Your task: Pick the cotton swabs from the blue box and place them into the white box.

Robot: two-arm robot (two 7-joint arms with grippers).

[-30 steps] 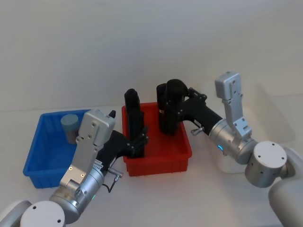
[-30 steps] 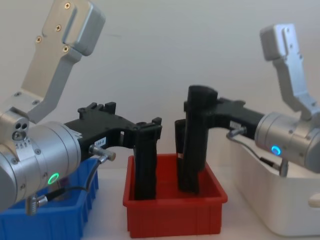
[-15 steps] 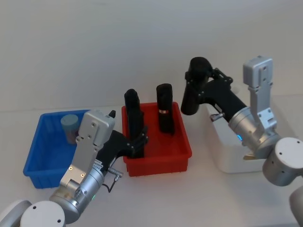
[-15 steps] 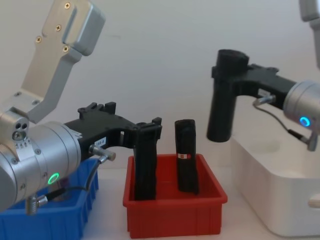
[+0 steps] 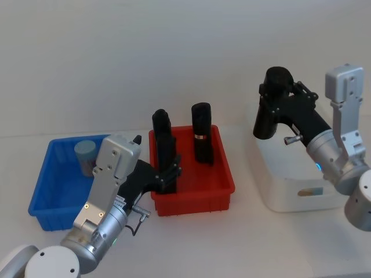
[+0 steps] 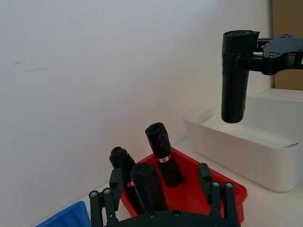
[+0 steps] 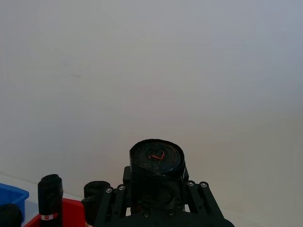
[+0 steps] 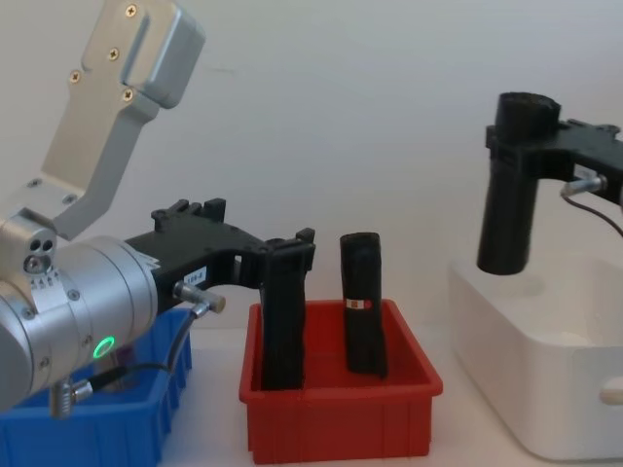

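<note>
Moved from the red bin to above the white box: right claw pinching a black roll. Left claw is open around another roll there. Cotton swabs in blue box.

Right end effector: a second ago low over the red bin, clamped on a black roll standing there; now raised and carried to the robot's right, above the near-left part of the white box.
Black roll: lifted out of the red bin, now hanging upright in the clamp, clear of the white box's rim.
Red bin: went from four upright rolls to three.
</note>
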